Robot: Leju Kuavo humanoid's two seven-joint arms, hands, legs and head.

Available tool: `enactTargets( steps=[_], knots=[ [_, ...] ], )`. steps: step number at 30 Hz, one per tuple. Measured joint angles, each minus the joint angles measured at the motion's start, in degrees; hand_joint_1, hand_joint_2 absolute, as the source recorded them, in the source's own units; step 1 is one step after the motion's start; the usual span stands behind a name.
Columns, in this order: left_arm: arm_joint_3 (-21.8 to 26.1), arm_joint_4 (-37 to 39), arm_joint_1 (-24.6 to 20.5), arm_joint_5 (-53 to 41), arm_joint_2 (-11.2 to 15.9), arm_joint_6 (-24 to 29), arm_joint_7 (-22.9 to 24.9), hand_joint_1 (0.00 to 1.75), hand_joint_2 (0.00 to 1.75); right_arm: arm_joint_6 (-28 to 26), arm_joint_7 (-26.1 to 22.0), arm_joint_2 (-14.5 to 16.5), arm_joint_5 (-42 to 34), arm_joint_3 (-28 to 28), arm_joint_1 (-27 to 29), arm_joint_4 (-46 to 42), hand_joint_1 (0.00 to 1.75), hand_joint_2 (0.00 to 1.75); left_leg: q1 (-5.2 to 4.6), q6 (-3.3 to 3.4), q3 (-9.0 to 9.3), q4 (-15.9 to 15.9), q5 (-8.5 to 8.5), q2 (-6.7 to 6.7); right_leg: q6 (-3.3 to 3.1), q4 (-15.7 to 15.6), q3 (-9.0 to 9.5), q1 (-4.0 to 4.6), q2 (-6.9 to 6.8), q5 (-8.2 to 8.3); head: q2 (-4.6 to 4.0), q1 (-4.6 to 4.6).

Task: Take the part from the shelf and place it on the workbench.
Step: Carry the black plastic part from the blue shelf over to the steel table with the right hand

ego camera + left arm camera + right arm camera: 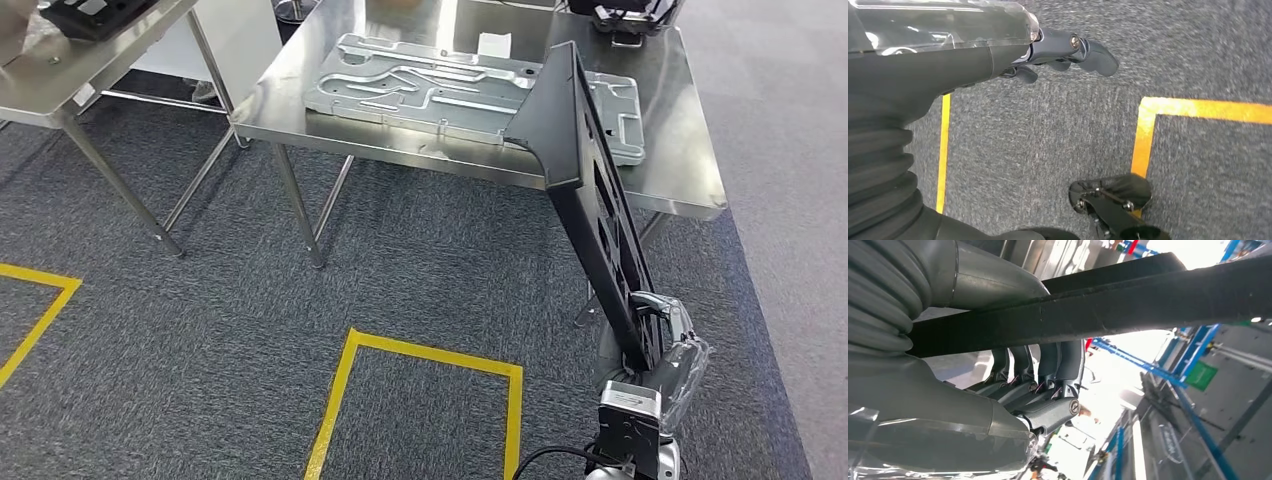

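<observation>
Head view: at five o'clock my right robot hand [655, 335] grips one black part [590, 190], tilted up toward the steel surface [690, 170] bearing one grey panel [440, 85]. My left robot hand [1058, 55] hangs empty, fingers loosely curled.

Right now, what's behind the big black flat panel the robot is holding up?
Behind the black flat panel gripped by the right hand lies a silver stamped metal plate on the stainless steel workbench. The panel covers part of the plate's right side.
</observation>
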Motion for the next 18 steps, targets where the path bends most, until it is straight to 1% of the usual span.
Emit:
enactTargets(
  steps=[1,2,3,4,5,6,7,8,9,10,11,12,13,14,15,16,17,18],
  knots=[
    [0.08,0.00,-0.04,-0.10,-0.10,0.02,0.03,0.00,1.75,0.00,0.15,-0.23,-0.37,0.22,0.06,-0.02,1.75,1.75,-0.03,-0.18,0.14,0.13,-0.20,0.62,-0.08,-4.20,2.38,0.00,-1.00,1.87,0.00,0.01],
    [0.15,0.00,-0.06,-0.14,-0.19,0.02,0.03,0.00,1.75,0.00,0.25,-0.44,-0.76,0.44,0.12,-0.04,1.75,1.75,-0.15,-0.48,0.29,0.28,-0.44,1.18,-0.34,-7.98,4.49,0.12,-2.12,3.23,0.01,-0.02],
    [0.25,0.00,-0.07,-0.14,-0.26,-0.01,-0.01,0.00,1.75,0.00,0.32,-0.61,-1.09,0.66,0.20,-0.09,1.75,1.75,-0.26,-0.80,0.45,0.40,-0.65,1.66,-0.67,-10.68,5.98,0.28,-2.90,4.00,0.01,-0.03],
    [0.38,-0.01,-0.12,-0.11,-0.29,-0.08,-0.07,0.00,1.75,0.00,0.36,-0.80,-1.45,0.85,0.31,-0.17,1.75,1.75,-0.37,-1.13,0.60,0.48,-0.83,2.11,-1.02,-11.93,6.61,0.46,-3.32,4.17,0.01,-0.05],
    [0.53,-0.01,-0.19,-0.02,-0.30,-0.22,-0.17,0.00,1.75,0.00,0.41,-0.97,-1.80,1.02,0.47,-0.25,1.75,1.75,-0.44,-1.45,0.76,0.47,-0.95,2.58,-1.36,-12.04,6.55,0.63,-2.98,4.12,0.01,-0.08],
    [0.71,-0.02,-0.29,0.11,-0.31,-0.40,-0.32,0.00,1.75,0.00,0.47,-1.14,-2.06,1.16,0.66,-0.35,1.75,1.75,-0.43,-1.75,0.97,0.43,-1.04,3.09,-1.67,-12.14,6.51,0.62,-2.29,4.21,0.00,-0.07],
    [0.90,-0.02,-0.40,0.29,-0.31,-0.68,-0.48,0.00,1.75,0.00,0.53,-1.31,-2.28,1.27,0.86,-0.47,1.75,1.75,-0.30,-2.09,1.10,0.60,-1.33,2.98,-1.98,-12.31,6.56,0.51,-1.73,4.34,0.01,-0.07],
    [1.09,-0.02,-0.44,0.54,-0.30,-1.05,-0.65,0.00,1.75,0.00,0.57,-1.43,-2.42,1.39,0.99,-0.59,1.75,1.75,-0.17,-2.40,0.91,1.42,-2.11,2.04,-2.36,-12.50,6.62,0.34,-1.16,4.51,0.00,-0.13],
    [1.30,-0.02,-0.44,0.73,-0.30,-1.50,-0.80,0.00,1.75,0.00,0.60,-1.53,-2.50,1.56,1.04,-0.70,1.75,1.75,-0.02,-2.67,0.16,3.41,-3.54,0.59,-2.71,-12.68,6.66,0.14,-0.59,4.69,0.00,-0.19],
    [1.49,-0.02,-0.40,0.87,-0.29,-2.01,-0.94,0.00,1.75,0.00,0.61,-1.62,-2.61,1.80,1.07,-0.79,1.75,1.75,0.15,-2.89,-1.24,6.66,-5.48,-1.17,-2.96,-12.73,6.63,0.04,-0.03,4.81,0.00,-0.26],
    [1.67,-0.02,-0.34,0.98,-0.30,-2.51,-1.10,0.00,1.75,0.00,0.62,-1.74,-2.74,2.08,1.06,-0.83,1.75,1.75,0.21,-3.02,-3.08,10.72,-7.54,-2.40,-3.12,-12.68,6.52,0.03,0.63,4.87,0.00,-0.32],
    [1.86,-0.02,-0.28,1.09,-0.30,-2.97,-1.30,0.00,1.75,0.00,0.66,-1.85,-2.90,2.35,1.08,-0.83,1.75,1.75,0.24,-3.13,-4.88,14.58,-9.06,-2.94,-3.18,-12.58,6.42,0.04,1.35,4.89,0.00,-0.34],
    [2.07,-0.02,-0.24,1.21,-0.30,-3.37,-1.44,0.00,1.75,0.00,0.73,-1.98,-3.14,2.57,1.11,-0.83,1.75,1.75,0.26,-3.19,-6.08,17.00,-9.53,-3.12,-3.19,-12.46,6.36,0.06,2.10,4.89,0.01,-0.34],
    [2.27,-0.02,-0.20,1.32,-0.30,-3.77,-1.55,0.00,1.75,0.00,0.83,-2.13,-3.42,2.73,1.12,-0.82,1.75,1.75,0.27,-3.18,-6.32,17.23,-8.80,-3.18,-3.17,-12.32,6.32,0.07,2.89,4.87,0.01,-0.34],
    [2.46,-0.02,-0.20,1.42,-0.30,-4.13,-1.56,0.00,1.75,0.00,0.92,-2.28,-3.73,2.89,1.13,-0.81,1.75,1.75,0.30,-3.12,-5.51,15.15,-7.00,-3.35,-3.10,-12.15,6.32,0.04,3.69,4.82,0.01,-0.35],
    [2.62,-0.02,-0.20,1.46,-0.29,-4.43,-1.48,0.00,1.75,0.00,0.99,-2.43,-4.01,3.08,1.12,-0.81,1.75,1.75,0.36,-3.00,-3.91,11.36,-4.63,-3.92,-2.99,-11.97,6.32,0.00,4.47,4.75,0.00,-0.35],
    [2.74,-0.02,-0.18,1.48,-0.29,-4.66,-1.41,0.00,1.75,0.00,1.02,-2.56,-4.19,3.31,1.10,-0.81,1.75,1.75,0.44,-2.83,-2.24,7.44,-2.88,-5.21,-2.81,-11.77,6.24,0.00,5.18,4.68,0.00,-0.35],
    [2.85,-0.02,-0.14,1.49,-0.29,-4.78,-1.36,0.00,1.75,0.00,1.02,-2.69,-4.28,3.55,1.07,-0.81,1.75,1.75,0.50,-2.61,-1.00,4.32,-1.67,-6.33,-2.51,-11.53,6.06,0.01,5.86,4.64,0.00,-0.37]
  ],
)
